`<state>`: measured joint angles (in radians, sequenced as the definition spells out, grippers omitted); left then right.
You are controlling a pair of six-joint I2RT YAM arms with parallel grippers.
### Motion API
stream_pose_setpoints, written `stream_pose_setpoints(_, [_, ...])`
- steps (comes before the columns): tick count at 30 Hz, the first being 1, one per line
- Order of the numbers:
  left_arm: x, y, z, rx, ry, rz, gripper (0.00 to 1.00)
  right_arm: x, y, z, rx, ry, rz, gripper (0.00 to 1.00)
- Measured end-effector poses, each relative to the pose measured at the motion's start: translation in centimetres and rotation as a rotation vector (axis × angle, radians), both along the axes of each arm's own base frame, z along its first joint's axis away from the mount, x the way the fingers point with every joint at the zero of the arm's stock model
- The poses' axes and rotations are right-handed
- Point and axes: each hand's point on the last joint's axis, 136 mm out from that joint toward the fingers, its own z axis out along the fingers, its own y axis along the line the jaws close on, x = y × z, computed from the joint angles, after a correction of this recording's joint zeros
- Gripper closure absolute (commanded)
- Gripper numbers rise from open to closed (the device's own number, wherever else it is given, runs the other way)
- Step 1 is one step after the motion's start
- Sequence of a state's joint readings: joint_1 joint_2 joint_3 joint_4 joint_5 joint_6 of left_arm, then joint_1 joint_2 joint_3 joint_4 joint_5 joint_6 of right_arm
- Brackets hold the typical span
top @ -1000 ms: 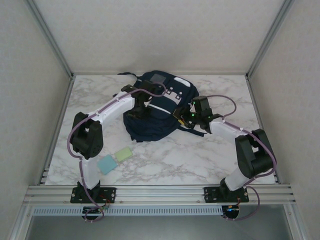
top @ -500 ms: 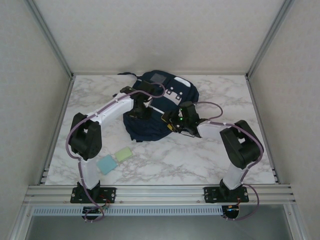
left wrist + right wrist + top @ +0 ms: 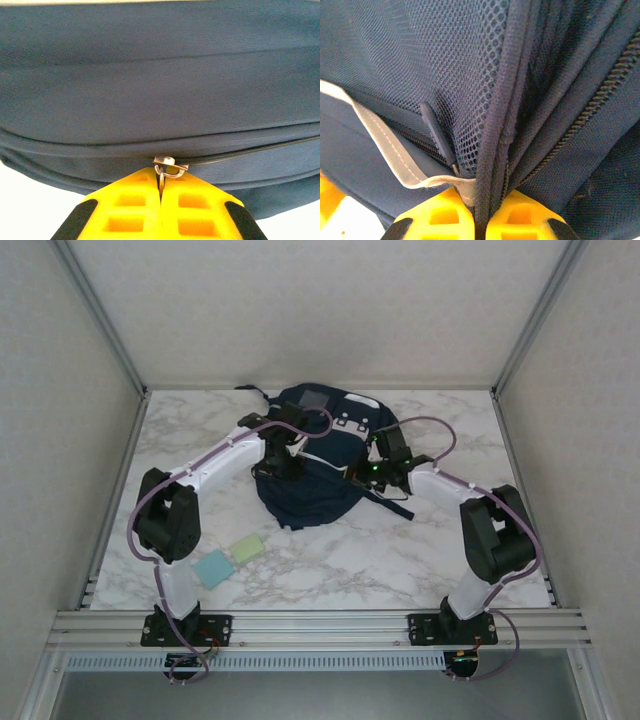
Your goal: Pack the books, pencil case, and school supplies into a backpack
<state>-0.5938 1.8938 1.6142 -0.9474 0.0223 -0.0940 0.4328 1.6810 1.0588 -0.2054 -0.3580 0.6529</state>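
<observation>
As wrist views reveal, left jaws clamp the zipper pull [image 3: 169, 167]; right jaws pinch the backpack [image 3: 410, 60] seam [image 3: 491, 165].

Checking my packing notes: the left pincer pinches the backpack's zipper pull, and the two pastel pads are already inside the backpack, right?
No. The left pincer does pinch the zipper pull, but the blue pad and green pad lie on the table, outside the backpack, as the top external view shows.

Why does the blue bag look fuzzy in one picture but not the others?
Left wrist view: the backpack sits so close its cloth goes soft and blurry; the zipper pull is sharper. Right wrist view: the mesh is crisp, with dark shadow in the fold. Top external view: even light, everything sharp.
</observation>
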Motion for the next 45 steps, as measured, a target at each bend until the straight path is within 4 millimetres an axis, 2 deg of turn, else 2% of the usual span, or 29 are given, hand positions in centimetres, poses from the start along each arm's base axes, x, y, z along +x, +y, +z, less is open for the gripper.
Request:
stream_pose_setpoints(4, [-0.7,0.5,0.5,0.012,0.003,-0.031,1.00,0.0,-3.8,-0.1,-0.115,-0.009,0.102,1.00])
stream_pose_setpoints(8, [-1.3,0.5,0.6,0.019,0.002,-0.069,1.00,-0.6,-5.7,1.0,-0.206,-0.029,0.258,1.00])
stream_pose_setpoints(13, [-1.3,1.3,-0.5,0.080,-0.019,-0.109,1.00,-0.3,-6.0,1.9,-0.264,-0.026,0.392,1.00])
stream_pose_setpoints(18, [0.1,2.2,-1.4,0.160,-0.094,-0.157,1.00,-0.4,-6.0,1.9,-0.289,-0.056,0.470,1.00])
stream_pose_setpoints(26, [2.1,2.7,-3.8,0.243,-0.132,-0.310,0.94,-0.1,-5.9,1.9,-0.310,-0.105,0.522,1.00])
stream_pose_setpoints(33, [4.4,3.4,-3.6,0.276,-0.219,-0.357,0.75,0.3,-6.0,1.9,-0.332,-0.130,0.527,1.00])
stream_pose_setpoints(36, [6.0,5.1,-2.7,0.367,-0.283,-0.325,0.72,0.3,-6.5,1.7,-0.363,-0.123,0.523,1.00])
stream_pose_setpoints(38, [7.8,7.8,-1.7,0.442,-0.329,-0.259,0.67,0.3,-7.7,1.3,-0.401,-0.103,0.515,1.00])
stream_pose_setpoints(41, [9.2,11.2,-0.4,0.510,-0.363,-0.163,0.64,0.2,-8.7,1.1,-0.433,-0.089,0.510,1.00])
stream_pose_setpoints(44, [9.4,12.0,0.3,0.529,-0.376,-0.111,0.63,0.2,-8.7,1.3,-0.450,-0.098,0.513,1.00])
stream_pose_setpoints(45, [9.3,11.8,0.5,0.526,-0.380,-0.104,0.62,0.3,-8.6,1.4,-0.455,-0.104,0.513,0.94])
